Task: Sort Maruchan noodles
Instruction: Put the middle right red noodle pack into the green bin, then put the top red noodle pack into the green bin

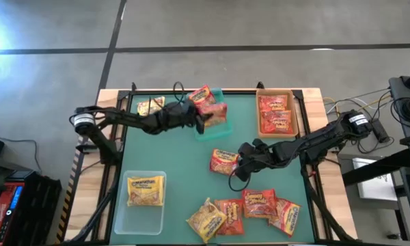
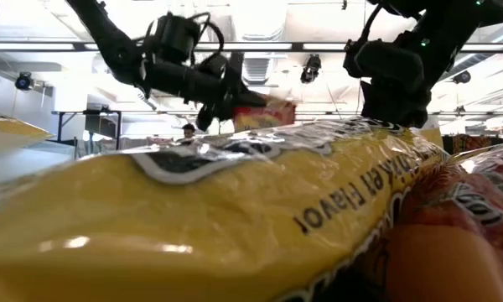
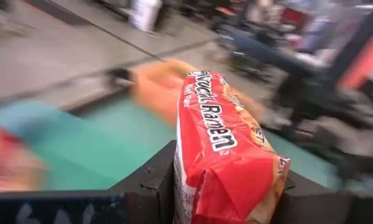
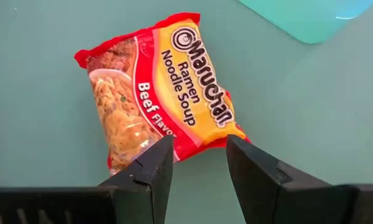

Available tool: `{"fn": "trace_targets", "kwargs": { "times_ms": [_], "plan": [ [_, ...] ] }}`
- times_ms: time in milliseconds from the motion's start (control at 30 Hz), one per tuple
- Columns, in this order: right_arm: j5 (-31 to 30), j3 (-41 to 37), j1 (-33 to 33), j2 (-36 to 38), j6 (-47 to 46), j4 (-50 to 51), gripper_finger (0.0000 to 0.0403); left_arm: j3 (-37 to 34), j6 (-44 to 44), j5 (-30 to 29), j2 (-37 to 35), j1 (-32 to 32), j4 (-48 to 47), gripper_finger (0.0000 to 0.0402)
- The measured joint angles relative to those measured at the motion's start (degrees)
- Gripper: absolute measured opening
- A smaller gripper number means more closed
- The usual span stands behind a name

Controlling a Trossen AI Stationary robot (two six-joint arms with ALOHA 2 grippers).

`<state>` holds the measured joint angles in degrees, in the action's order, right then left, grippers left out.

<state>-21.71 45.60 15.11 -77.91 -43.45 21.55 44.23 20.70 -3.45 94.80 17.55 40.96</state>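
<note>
- High view: sort approx half done. Tan rectangular bin [image 1: 295, 113] has two red packets; clear plastic bin [image 1: 120, 205] has one yellow crinkly packet [image 1: 145, 190]; teal bin [image 1: 225, 127] has a red one. Left: loose pile of red and yellow packets [image 1: 242, 212] at near edge, one yellow packet [image 1: 150, 106] at far-left corner.
- Low view: big yellow packet fills the front; arms above, little else to tell.
- Left wrist view: left gripper [image 3: 227, 186] clamped on red crinkly ramen packet [image 3: 221, 149], held upright btw both fingers, off the mat.
- Right wrist view: right gripper [image 4: 199, 163] jaws apart, holding nothing; red-and-yellow beef-flavor packet [image 4: 158, 93] flat on teal mat [image 4: 298, 124], its near edge just btw the fingertips.
</note>
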Motion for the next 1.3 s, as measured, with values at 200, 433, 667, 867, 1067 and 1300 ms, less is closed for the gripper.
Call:
{"fn": "trace_targets", "kwargs": {
  "times_ms": [200,433,667,867,1067,1300],
  "plan": [
    [-0.9,0.0,0.0,0.0,0.0,0.0,0.0139,0.0,-4.2,-6.4,2.7,5.2,-3.3,0.0118],
    [-0.9,0.0,0.0,0.0,0.0,-0.1,0.0139,0.0,-7.3,-6.8,4.4,8.5,-0.2,0.0118],
    [-0.9,0.0,0.0,0.0,0.0,-0.4,0.0139,0.0,-6.9,-9.6,7.4,8.8,0.2,0.0129],
    [-0.4,0.0,0.0,0.0,0.0,-0.7,0.0139,0.1,-7.3,-9.7,7.5,9.0,0.9,0.0165],
    [-0.2,0.0,0.0,-0.1,-0.2,-0.8,0.0139,0.1,-9.6,-13.7,7.4,9.2,1.0,0.0207],
    [5.2,0.0,0.4,-0.1,-5.9,-0.8,0.0139,0.1,-8.4,-7.0,4.8,9.2,1.1,0.0233]
  ]
}}
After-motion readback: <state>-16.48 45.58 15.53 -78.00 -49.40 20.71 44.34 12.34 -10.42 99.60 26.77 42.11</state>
